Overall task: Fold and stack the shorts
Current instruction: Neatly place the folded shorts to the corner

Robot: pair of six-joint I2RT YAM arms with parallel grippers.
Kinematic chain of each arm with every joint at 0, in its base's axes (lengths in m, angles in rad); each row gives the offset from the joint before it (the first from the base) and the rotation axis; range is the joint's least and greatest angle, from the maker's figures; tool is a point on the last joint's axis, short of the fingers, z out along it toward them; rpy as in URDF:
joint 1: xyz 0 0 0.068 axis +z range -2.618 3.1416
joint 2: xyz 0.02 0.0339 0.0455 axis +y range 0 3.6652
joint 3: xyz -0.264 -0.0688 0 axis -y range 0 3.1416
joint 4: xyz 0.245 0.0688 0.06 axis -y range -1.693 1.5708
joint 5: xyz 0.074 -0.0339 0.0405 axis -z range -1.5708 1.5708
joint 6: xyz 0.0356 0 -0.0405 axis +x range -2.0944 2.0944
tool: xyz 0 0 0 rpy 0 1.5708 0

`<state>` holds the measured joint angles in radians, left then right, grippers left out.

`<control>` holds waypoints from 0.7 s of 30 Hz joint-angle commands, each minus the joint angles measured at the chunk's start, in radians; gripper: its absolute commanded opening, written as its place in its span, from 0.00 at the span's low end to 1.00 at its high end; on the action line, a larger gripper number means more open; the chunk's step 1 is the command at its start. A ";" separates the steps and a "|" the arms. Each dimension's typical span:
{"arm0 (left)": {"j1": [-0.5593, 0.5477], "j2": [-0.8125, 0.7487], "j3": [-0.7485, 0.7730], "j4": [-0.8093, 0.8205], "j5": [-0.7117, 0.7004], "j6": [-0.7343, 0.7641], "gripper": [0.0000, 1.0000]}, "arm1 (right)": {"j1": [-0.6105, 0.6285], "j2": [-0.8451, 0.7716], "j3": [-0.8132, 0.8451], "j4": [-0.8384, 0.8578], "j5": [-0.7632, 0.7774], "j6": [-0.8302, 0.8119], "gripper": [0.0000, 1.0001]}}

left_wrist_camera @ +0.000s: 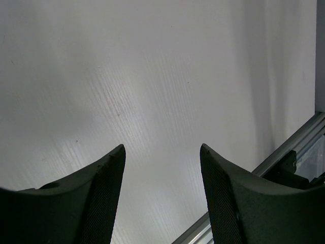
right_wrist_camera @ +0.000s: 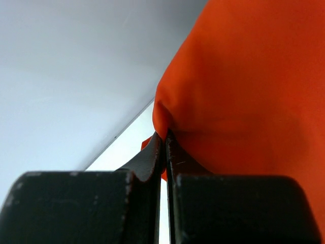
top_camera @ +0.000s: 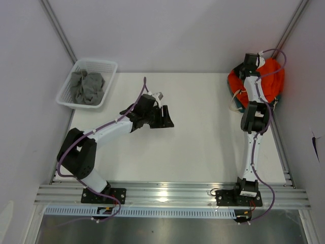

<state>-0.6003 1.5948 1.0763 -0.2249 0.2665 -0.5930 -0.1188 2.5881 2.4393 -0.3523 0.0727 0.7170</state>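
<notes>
The orange shorts [top_camera: 268, 77] lie bunched in the far right corner of the table, with a white drawstring [top_camera: 234, 103] trailing off their left side. A sliver of dark cloth [top_camera: 277, 101] shows under their near edge; I cannot tell if it is the teal pair. My right gripper [top_camera: 258, 65] is over the pile, and in the right wrist view it [right_wrist_camera: 165, 136] is shut on a fold of the orange shorts [right_wrist_camera: 244, 86]. My left gripper [top_camera: 165, 118] is open and empty over the bare table [left_wrist_camera: 152, 76], left of centre; its fingertips [left_wrist_camera: 117, 152] stand wide apart.
A white plastic basket [top_camera: 66, 94] holding grey cloths [top_camera: 87, 86] stands at the far left corner. Side walls run close along both table edges. An aluminium rail [top_camera: 167, 193] crosses the near edge and also shows in the left wrist view [left_wrist_camera: 284, 157].
</notes>
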 commanded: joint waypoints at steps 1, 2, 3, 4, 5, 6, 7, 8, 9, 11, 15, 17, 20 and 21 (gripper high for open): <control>-0.009 0.011 0.040 0.009 0.010 0.018 0.63 | 0.008 0.026 0.049 0.111 -0.053 0.051 0.00; -0.009 0.011 0.042 0.009 0.011 0.019 0.63 | 0.008 0.038 0.046 0.127 -0.057 0.064 0.00; -0.009 0.011 0.039 0.009 0.010 0.018 0.63 | 0.008 0.044 0.044 0.133 -0.060 0.067 0.00; -0.010 0.011 0.037 0.009 0.010 0.018 0.63 | 0.010 0.046 0.043 0.141 -0.060 0.073 0.00; -0.010 0.010 0.036 0.009 0.010 0.019 0.63 | 0.010 0.049 0.038 0.160 -0.060 0.076 0.00; -0.010 0.010 0.031 0.009 0.008 0.019 0.63 | 0.010 0.050 0.033 0.170 -0.060 0.081 0.02; -0.012 0.008 0.030 0.009 0.004 0.021 0.63 | 0.010 0.052 0.033 0.179 -0.059 0.084 0.22; -0.010 0.008 0.025 0.009 0.002 0.021 0.63 | 0.010 0.053 0.033 0.182 -0.053 0.087 0.39; -0.012 0.008 0.025 0.009 0.002 0.021 0.63 | 0.010 0.053 0.035 0.187 -0.053 0.088 0.54; -0.010 0.010 0.024 0.010 0.002 0.021 0.63 | 0.008 0.049 0.040 0.191 -0.051 0.088 0.81; -0.012 0.008 0.027 0.006 0.007 0.019 0.63 | 0.001 0.007 0.040 0.207 -0.059 0.081 0.84; -0.015 0.001 0.022 0.006 0.002 0.019 0.63 | -0.007 -0.040 0.035 0.205 -0.063 0.076 0.81; -0.023 -0.021 0.005 0.012 -0.003 0.012 0.63 | -0.030 -0.132 -0.011 0.202 -0.099 0.064 0.79; -0.027 -0.027 0.001 0.013 -0.003 0.010 0.63 | -0.038 -0.163 -0.041 0.211 -0.102 0.061 0.78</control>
<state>-0.6098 1.6016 1.0771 -0.2272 0.2657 -0.5934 -0.1238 2.6114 2.4210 -0.2039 -0.0124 0.7925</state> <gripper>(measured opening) 0.635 0.786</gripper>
